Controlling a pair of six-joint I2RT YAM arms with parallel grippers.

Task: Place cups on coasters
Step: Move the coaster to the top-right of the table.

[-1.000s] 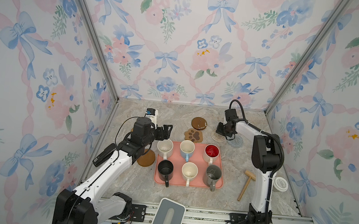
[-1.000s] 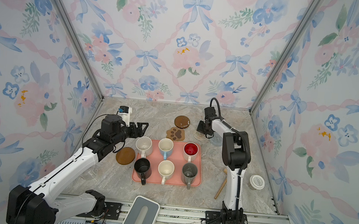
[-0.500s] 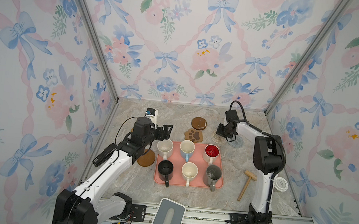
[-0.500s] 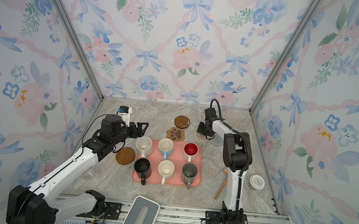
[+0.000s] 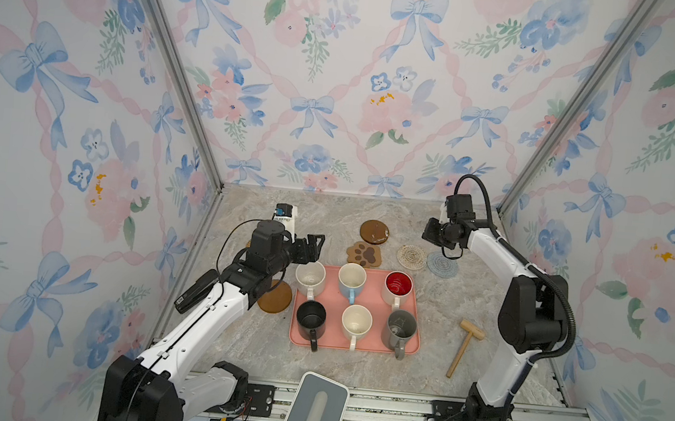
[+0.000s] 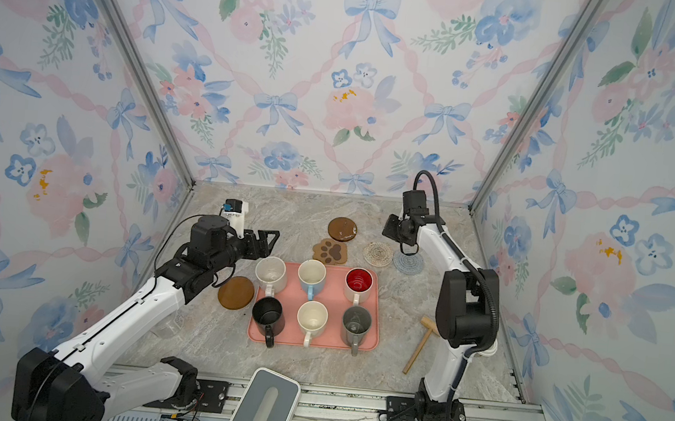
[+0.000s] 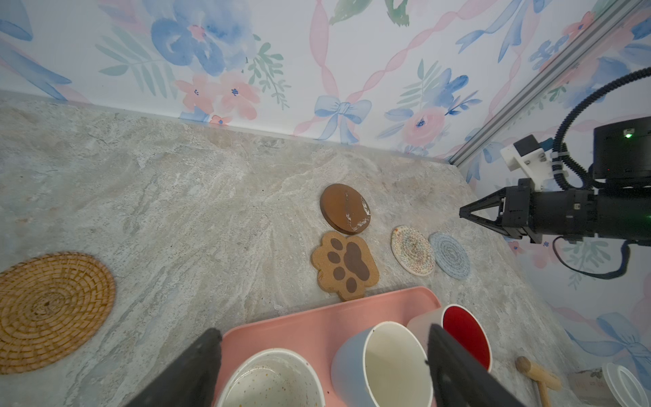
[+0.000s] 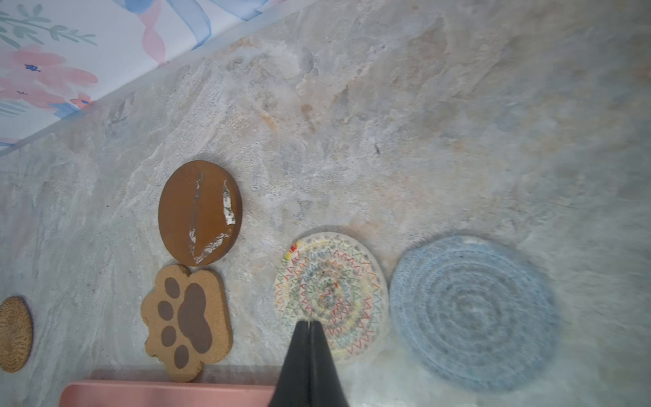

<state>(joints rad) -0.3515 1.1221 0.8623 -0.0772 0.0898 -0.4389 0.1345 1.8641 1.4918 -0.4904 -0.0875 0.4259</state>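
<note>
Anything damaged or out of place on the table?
Yes: the rearmost dark brown round coaster has whitish scraped streaks across its top, as if the finish has peeled. Nothing looks spilled or tipped.

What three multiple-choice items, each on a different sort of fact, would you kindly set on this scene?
1. How many mugs stand on the pink tray? A four; B five; C six.
2. Where lies the paw-print coaster? A in a mug; B on the table at the tray's far edge; C on the tray.
3. The right tool is: A shut, empty; B wide open; C gripping a mug.
Key: 1C, two rows of three; 2B, flat on the marble beside the rim; 3A, jaws together, nothing between.
</note>
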